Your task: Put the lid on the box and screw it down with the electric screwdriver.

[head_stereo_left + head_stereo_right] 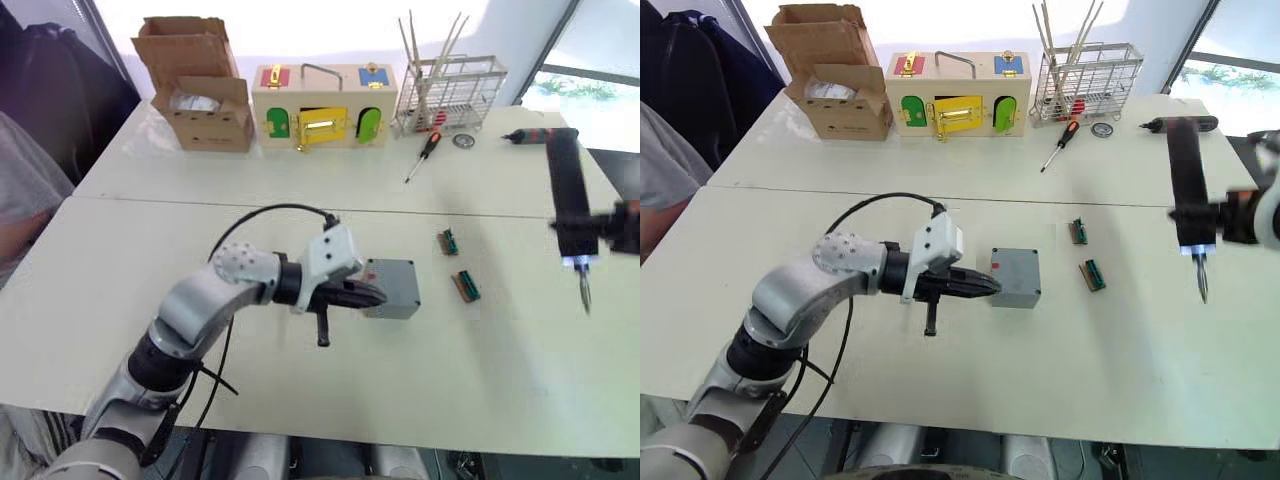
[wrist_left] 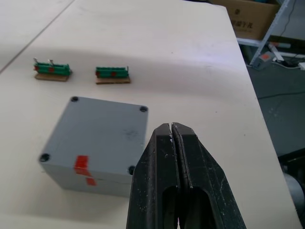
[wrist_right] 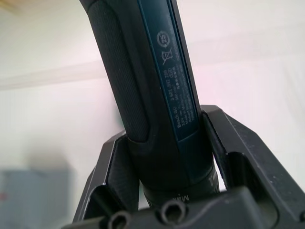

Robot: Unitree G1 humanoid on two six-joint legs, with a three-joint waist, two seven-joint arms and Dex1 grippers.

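The left end effector (image 1: 975, 284) is pressed together with nothing in it, its tips just beside the box (image 1: 1016, 277) in the middle of the frame. The lid (image 2: 102, 128) already sits on top. A nudge could slide the box or tip the lid crooked.

At the right edge, the right end effector (image 1: 1230, 217) pinches the electric screwdriver (image 1: 1187, 195), bit pointing down — well apart from the box. It could slip or miss the small corner holes.

Two green parts (image 1: 1087, 255) lie between them — in the way. Farther up: a wooden box (image 1: 955, 95), a cardboard box (image 1: 835, 75) and a wire rack (image 1: 1085, 85).
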